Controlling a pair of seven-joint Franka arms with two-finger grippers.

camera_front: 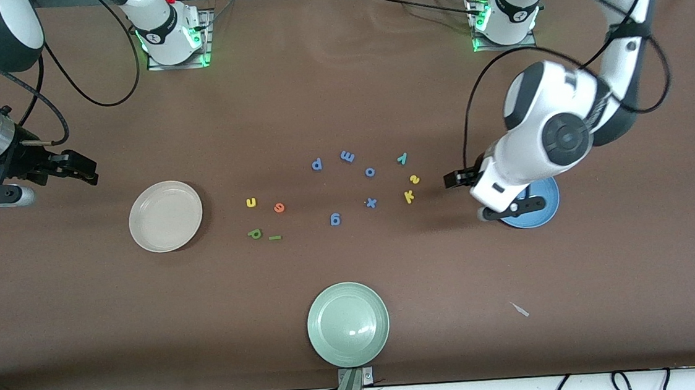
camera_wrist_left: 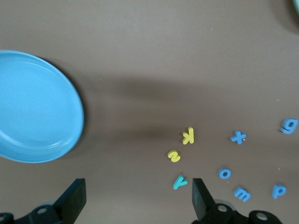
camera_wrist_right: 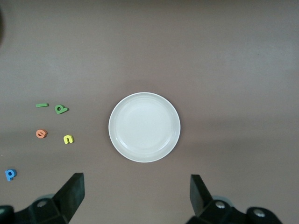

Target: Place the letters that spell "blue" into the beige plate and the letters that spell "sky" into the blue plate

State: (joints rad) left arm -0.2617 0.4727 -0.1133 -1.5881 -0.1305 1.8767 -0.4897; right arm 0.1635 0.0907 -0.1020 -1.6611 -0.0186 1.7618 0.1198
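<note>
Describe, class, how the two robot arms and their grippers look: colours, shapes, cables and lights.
Both arms are glossy white with rounded dark grey joint caps. Black cables loop along each. Green lights glow at the bases. The left gripper and right gripper each have two black wedge-shaped fingers. A silver metal ring sits at the right arm's wrist.

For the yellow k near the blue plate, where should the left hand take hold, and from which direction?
From straight above, fingers pinching across the narrow stem of the yellow k. It lies flat on the table, so only its thin edges offer purchase, and the yellow s lies close by, leaving little room.
</note>
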